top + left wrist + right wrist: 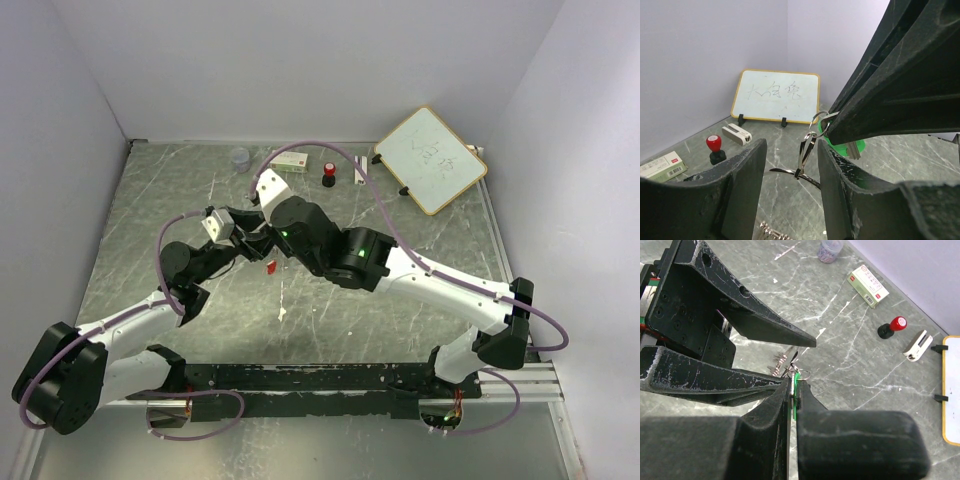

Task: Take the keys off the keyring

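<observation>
Small green plastic-headed key (796, 388) clamped flat between right fingers (774, 407), thin silver wire keyring (809, 146) dangling off it above grey marbled bench (150, 200), hanging in the gap between spread left fingers (745, 175), small red-headed key (270, 267) lying on bench nearby

Top cam: fixed, high at near edge, looks down on whole table (150, 200), far off. Left wrist cam: low, near-level, faces far-right corner. Right wrist cam: angled down twd far edge. All 3 share whiteboard (432, 160) & red-top stamp (329, 174); both wrist cams see green key (840, 148) v. close.
</observation>
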{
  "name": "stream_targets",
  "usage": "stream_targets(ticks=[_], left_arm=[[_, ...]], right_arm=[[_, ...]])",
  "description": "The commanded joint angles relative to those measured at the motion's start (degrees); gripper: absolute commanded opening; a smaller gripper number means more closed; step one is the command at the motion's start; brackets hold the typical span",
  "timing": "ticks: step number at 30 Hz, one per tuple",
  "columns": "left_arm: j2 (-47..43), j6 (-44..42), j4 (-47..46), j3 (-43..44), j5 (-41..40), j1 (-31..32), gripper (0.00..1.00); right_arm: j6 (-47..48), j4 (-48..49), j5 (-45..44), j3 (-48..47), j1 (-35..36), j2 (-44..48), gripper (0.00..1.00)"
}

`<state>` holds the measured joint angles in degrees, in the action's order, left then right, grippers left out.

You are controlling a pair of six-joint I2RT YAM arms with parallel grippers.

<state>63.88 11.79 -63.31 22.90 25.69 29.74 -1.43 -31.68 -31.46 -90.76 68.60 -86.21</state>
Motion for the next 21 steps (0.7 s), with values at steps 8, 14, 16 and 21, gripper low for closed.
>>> stream_targets(ticks=[8, 14, 16, 21], left_arm=[[-0.6, -0.5, -3.2, -0.8, -0.5, 0.4, 0.57], [-1.4, -0.6, -3.1, -1.2, -1.0, 0.4, 0.57], [-1.5, -0.7, -3.2, -1.3, -1.1, 0.4, 0.57], [-1.7, -0.7, -3.4, -1.5, -1.2, 0.4, 0.56]], right_arm=[[0.5, 0.5, -0.3, -2.3, 0.5, -0.7, 0.0], [0.3, 0.6, -0.3, -2.4, 0.5, -1.0, 0.0], [0.2, 0.5, -0.3, -2.2, 0.6, -1.1, 0.0], [0.0, 0.4, -0.1, -2.4, 0.7, -1.0, 0.0]])
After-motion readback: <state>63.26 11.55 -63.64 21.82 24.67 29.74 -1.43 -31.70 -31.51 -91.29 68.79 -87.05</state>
